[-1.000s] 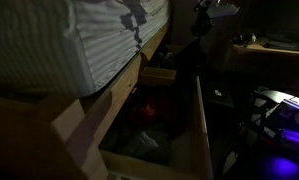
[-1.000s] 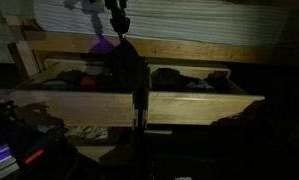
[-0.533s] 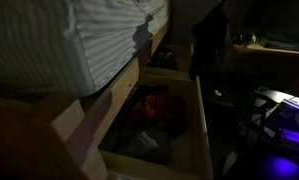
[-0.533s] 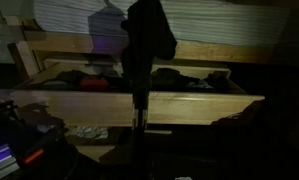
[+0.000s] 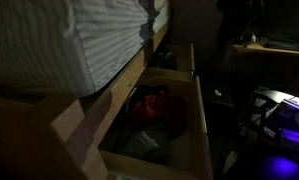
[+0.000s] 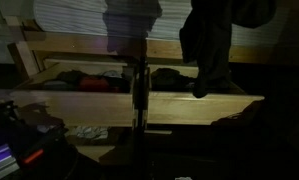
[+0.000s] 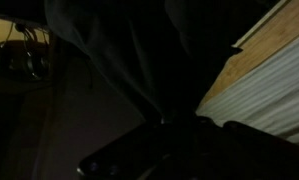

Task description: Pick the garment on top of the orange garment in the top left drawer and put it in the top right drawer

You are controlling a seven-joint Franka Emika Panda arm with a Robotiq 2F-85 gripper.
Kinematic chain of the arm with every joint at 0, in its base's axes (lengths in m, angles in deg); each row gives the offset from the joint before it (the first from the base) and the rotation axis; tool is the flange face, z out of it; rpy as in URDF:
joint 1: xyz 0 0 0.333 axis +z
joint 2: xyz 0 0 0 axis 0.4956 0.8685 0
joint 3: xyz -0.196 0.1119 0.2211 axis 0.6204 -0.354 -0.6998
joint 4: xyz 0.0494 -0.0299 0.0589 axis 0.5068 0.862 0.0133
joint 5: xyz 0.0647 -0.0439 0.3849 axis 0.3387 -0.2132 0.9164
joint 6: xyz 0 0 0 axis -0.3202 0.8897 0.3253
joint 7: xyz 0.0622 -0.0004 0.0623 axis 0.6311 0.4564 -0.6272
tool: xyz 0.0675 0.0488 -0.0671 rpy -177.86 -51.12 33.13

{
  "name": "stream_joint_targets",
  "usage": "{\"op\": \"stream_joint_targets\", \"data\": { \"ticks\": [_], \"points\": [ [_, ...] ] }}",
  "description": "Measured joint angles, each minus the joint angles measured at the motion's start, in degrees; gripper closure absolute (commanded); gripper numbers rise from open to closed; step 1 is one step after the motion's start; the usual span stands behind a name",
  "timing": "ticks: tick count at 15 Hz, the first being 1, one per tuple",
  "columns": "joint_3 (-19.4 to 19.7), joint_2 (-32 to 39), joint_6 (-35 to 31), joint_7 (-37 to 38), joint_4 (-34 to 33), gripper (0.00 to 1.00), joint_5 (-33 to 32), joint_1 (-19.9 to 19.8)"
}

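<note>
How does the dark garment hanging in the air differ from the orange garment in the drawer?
Place: the dark garment hangs in the air above the right drawer, while the orange garment lies inside the left drawer.
Shape: the dark garment is drawn out long and points downward, while the orange garment is bunched low.
Colour: the dark garment looks nearly black, the orange garment orange-red.
Both are soft cloth.

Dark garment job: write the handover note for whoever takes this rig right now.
Gripper: shut on the dark garment, judging by the fabric bunched at it in the wrist view.
The garment hangs over the top right drawer, not yet released.
Orange garment lies uncovered in the top left drawer.
Done: pick and carry across.
Left: lower into the right drawer, open the gripper, withdraw.
</note>
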Motion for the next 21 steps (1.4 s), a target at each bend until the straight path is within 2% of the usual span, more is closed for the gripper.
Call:
{"op": "stream_joint_targets", "data": {
  "ticks": [2,3,7,10,12,14,17,20,21],
  "points": [
    [2.61,1.96,-7.4,-7.22,-0.07,0.99,8.31,1.35],
    [4.36,3.32,-11.14,-11.17,-0.05,0.99,13.32,3.27],
    [12.01,8.69,-22.27,-25.51,-0.72,0.99,33.27,17.37],
    [14.81,13.42,-22.85,-34.49,-5.56,0.99,47.53,26.64],
    [15.13,18.1,-21.07,-40.4,-10.8,0.99,57.05,29.25],
    [15.05,23.82,-16.9,-46.58,-16.32,0.99,66.23,28.89],
    [14.93,33.14,-7.73,-51.88,-23.0,0.99,76.11,24.76],
    [14.82,43.57,-1.42,-51.1,-28.31,0.99,78.16,19.61],
    [12.43,46.77,-1.12,-49.79,-30.12,0.99,76.69,16.61]
  ]
}}
